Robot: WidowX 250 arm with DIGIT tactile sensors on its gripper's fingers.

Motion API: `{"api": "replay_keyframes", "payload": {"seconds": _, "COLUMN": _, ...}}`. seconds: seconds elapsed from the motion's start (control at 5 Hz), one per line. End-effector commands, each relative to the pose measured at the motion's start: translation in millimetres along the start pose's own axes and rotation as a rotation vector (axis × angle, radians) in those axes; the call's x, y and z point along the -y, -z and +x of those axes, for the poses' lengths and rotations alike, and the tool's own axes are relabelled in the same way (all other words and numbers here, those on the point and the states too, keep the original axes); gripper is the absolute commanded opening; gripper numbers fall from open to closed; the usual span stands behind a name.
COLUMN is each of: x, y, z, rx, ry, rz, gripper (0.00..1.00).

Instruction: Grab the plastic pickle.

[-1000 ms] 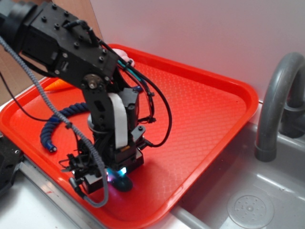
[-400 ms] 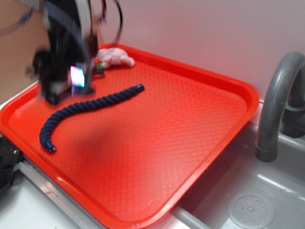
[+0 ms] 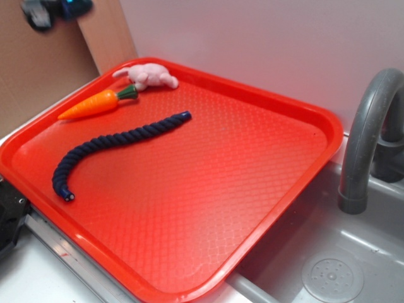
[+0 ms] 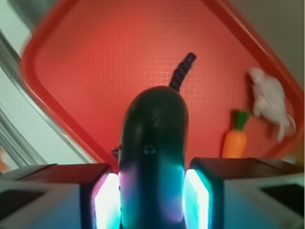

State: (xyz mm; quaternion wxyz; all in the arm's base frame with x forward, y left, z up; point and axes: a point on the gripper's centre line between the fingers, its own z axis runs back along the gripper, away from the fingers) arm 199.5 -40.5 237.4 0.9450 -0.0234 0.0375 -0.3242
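Pickle (image 4: 152,157) fills the lower centre of the wrist view, pinched upright between both glowing pads (image 4: 106,202) of the gripper (image 4: 151,202), high above the red tray (image 3: 297,107). On the tray lie a navy rope (image 3: 107,144), an orange carrot (image 3: 91,104) and a pink plush toy (image 3: 151,76).

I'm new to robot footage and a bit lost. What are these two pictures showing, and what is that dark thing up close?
Both show one robot arm at work. The exterior view looks down on a red tray beside a sink; on it lie a navy rope, a toy carrot and a pink plush toy. The arm is lifted to the top left corner. The wrist view comes from a camera on the arm, looking down past its tool. The dark thing is the plastic pickle, clamped between the tool's two glowing pads.
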Motion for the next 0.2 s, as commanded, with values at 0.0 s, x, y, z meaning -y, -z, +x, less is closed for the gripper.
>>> {"api": "replay_keyframes", "payload": {"seconds": 0.0, "x": 51.1, "y": -27.0, "z": -8.2, "rx": 0.136, "ry": -0.496, "rz": 0.138, "gripper": 0.00}}
